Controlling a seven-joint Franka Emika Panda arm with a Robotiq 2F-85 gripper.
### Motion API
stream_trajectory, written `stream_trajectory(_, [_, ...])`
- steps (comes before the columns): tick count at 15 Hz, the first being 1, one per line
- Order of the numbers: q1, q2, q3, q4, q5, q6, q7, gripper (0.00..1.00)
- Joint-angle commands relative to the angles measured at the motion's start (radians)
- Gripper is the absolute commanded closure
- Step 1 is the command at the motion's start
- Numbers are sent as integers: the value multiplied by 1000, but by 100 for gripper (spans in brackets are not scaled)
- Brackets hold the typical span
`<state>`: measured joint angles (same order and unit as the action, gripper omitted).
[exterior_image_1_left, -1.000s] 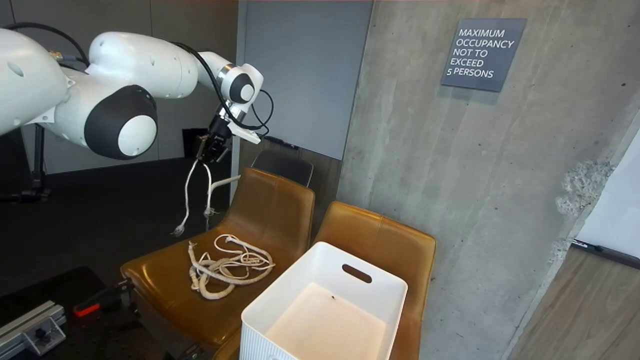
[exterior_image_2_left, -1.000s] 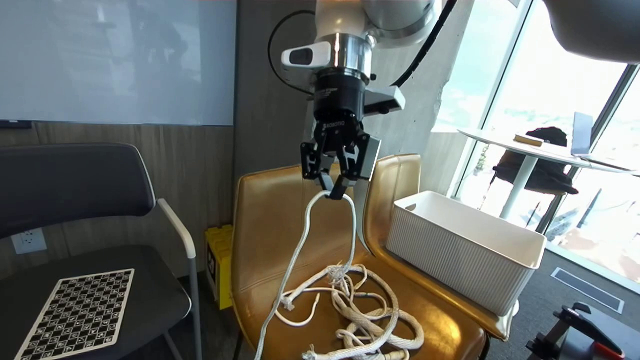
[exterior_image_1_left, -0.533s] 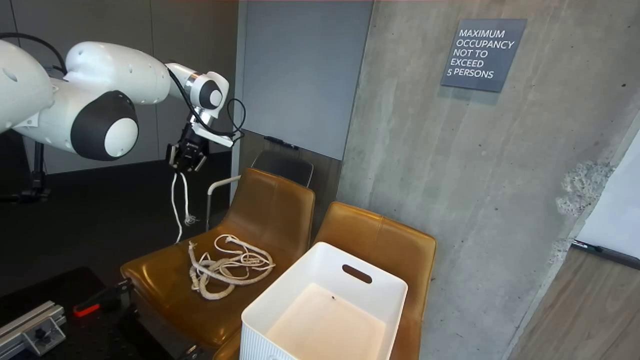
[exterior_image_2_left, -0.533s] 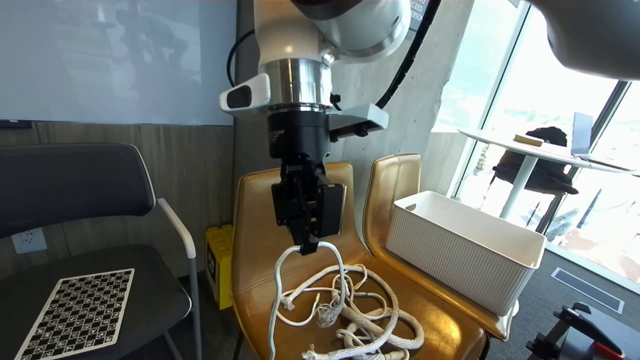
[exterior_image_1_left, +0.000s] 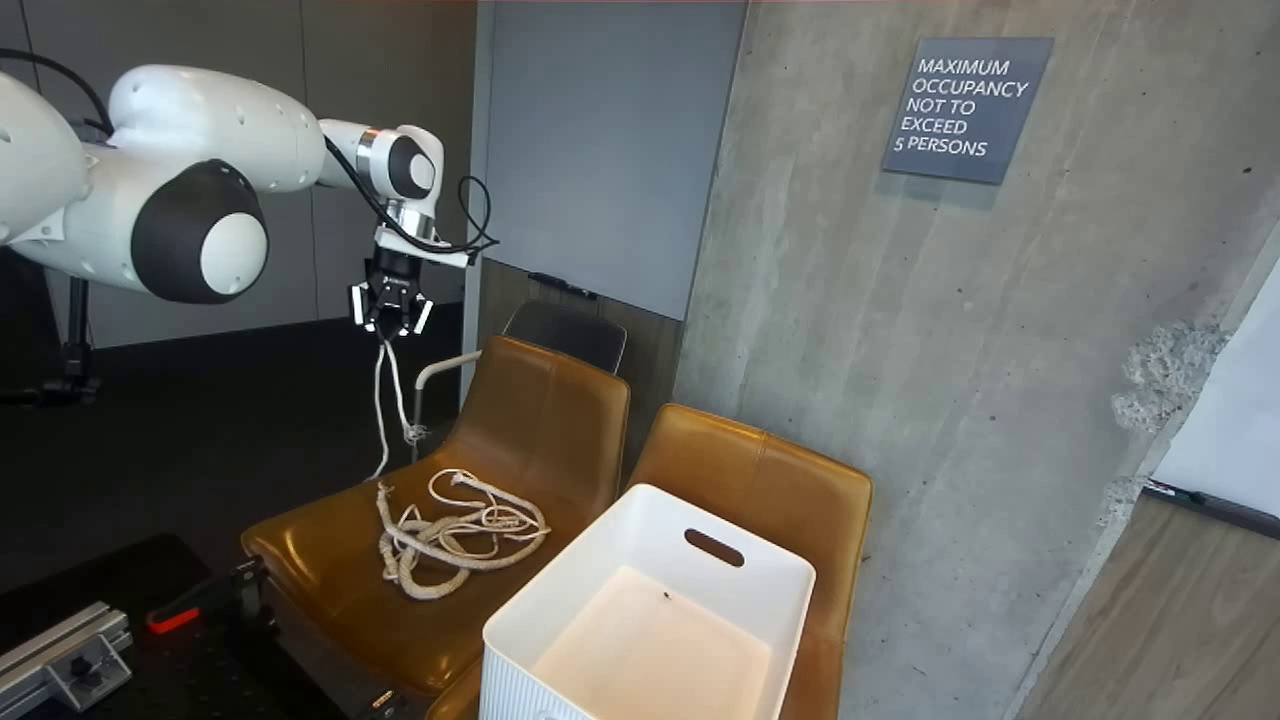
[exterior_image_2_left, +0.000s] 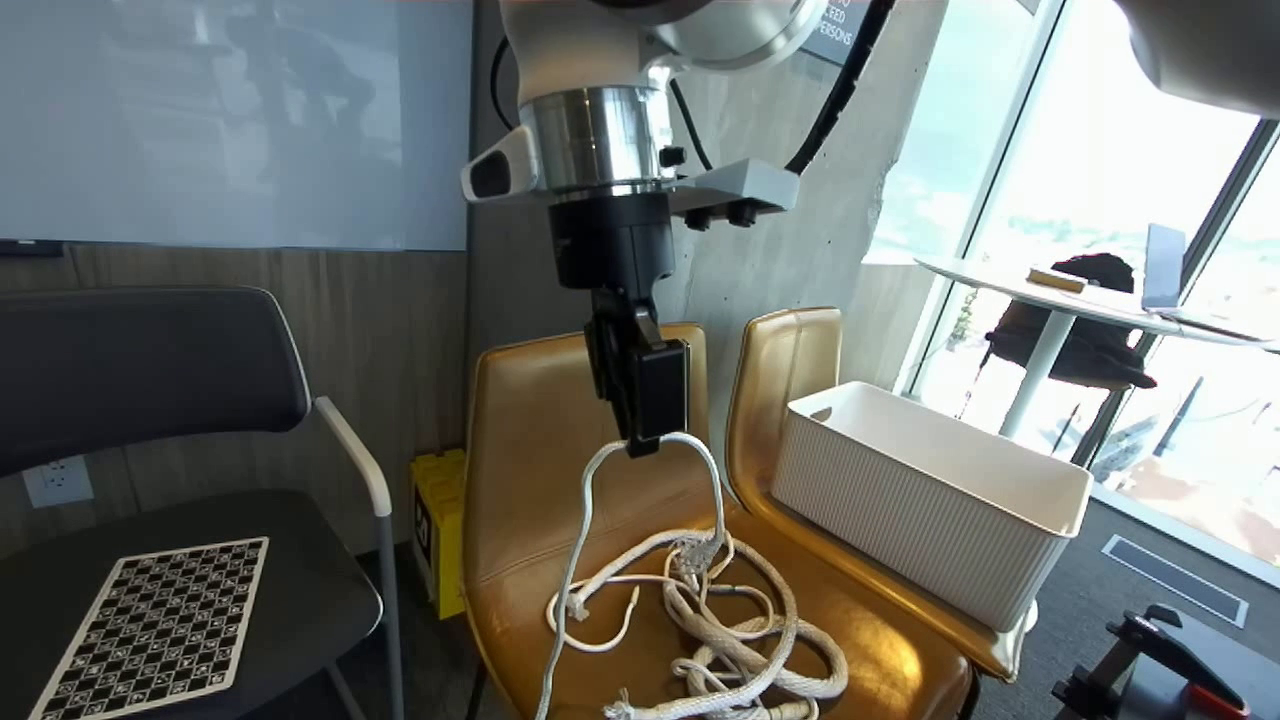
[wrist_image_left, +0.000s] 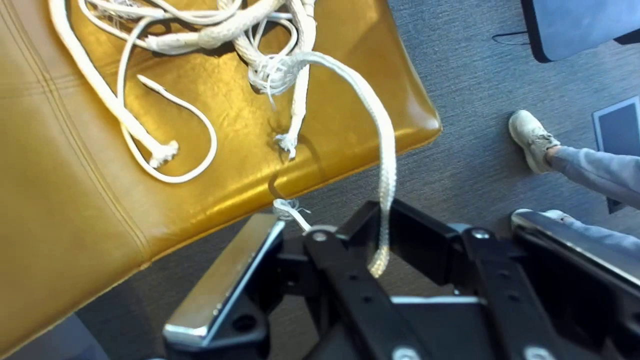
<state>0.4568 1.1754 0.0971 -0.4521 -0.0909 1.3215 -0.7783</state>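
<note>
The black two-fingered gripper (exterior_image_2_left: 643, 444) was turned and moved farther from the tan leather chair's backrest edge (exterior_image_2_left: 484, 470). Its white braided rope (wrist_image_left: 387, 150) was carried along.

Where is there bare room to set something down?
Free: inside the white bin, bounded by its walls, bare but for a dark speck; the tan seat between the rope pile and front edge. Crowded: mid-seat, under the pile; also below the gripper, where the held rope hangs.
</note>
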Motion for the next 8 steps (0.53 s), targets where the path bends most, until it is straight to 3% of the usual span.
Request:
stream_trajectory(1, [2,-47,-46,-25,-63,-39,55,97])
stream_trajectory(8, [-19,-101,-123,-31,-192,-131,9,97])
